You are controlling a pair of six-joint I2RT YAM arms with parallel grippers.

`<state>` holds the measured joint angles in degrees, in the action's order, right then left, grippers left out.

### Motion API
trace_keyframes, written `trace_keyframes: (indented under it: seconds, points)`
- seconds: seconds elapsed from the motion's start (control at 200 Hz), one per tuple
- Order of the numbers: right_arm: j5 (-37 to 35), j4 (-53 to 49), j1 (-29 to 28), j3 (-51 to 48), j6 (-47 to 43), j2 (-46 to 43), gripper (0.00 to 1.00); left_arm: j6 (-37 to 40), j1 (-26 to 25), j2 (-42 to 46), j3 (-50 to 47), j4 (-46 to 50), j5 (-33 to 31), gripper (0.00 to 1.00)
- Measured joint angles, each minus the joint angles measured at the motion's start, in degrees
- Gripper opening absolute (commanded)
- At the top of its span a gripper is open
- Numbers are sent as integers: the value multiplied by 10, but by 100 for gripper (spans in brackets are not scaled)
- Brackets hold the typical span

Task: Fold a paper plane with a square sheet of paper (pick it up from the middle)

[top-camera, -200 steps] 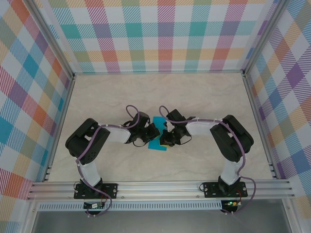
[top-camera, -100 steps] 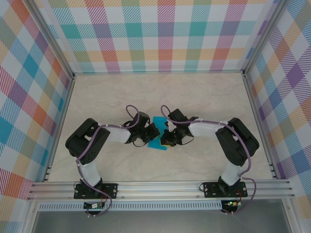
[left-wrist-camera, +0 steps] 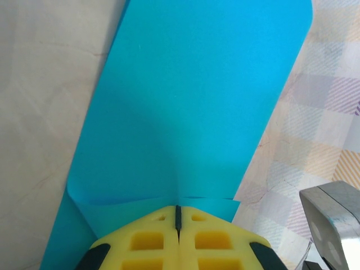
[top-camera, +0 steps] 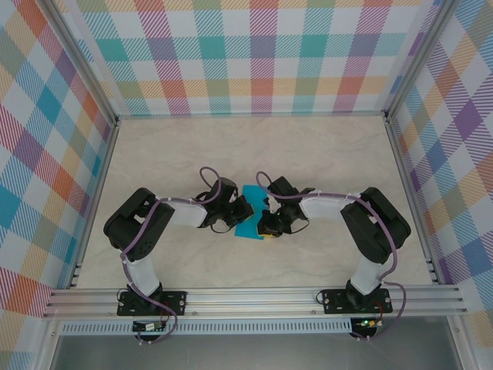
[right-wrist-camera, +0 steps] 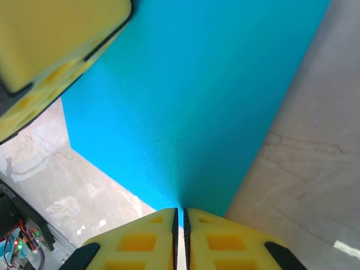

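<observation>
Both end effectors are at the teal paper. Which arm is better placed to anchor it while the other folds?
Left, probably: the left end effector is shut on the square sheet of paper at a creased flap. The right end effector is part open at a plain edge, so it seems freer to swing.

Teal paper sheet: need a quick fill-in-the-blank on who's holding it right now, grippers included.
1. The thin teal-blue square sheet of paper is held by ____ gripper.
2. The left gripper is ____ on the sheet.
3. The foam pads of the right gripper are ____ in colour.
Missing words: one; shut; yellow.
</observation>
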<state>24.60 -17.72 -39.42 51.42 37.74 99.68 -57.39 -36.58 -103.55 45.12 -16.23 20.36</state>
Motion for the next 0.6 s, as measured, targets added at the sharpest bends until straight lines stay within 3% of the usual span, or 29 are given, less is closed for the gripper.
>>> trace_keyframes:
  seconds: [0.6]
  points:
    - [11, 33, 4, -32, 8, -3, 13, 2, 0, 1, 0, 1, 0, 1]
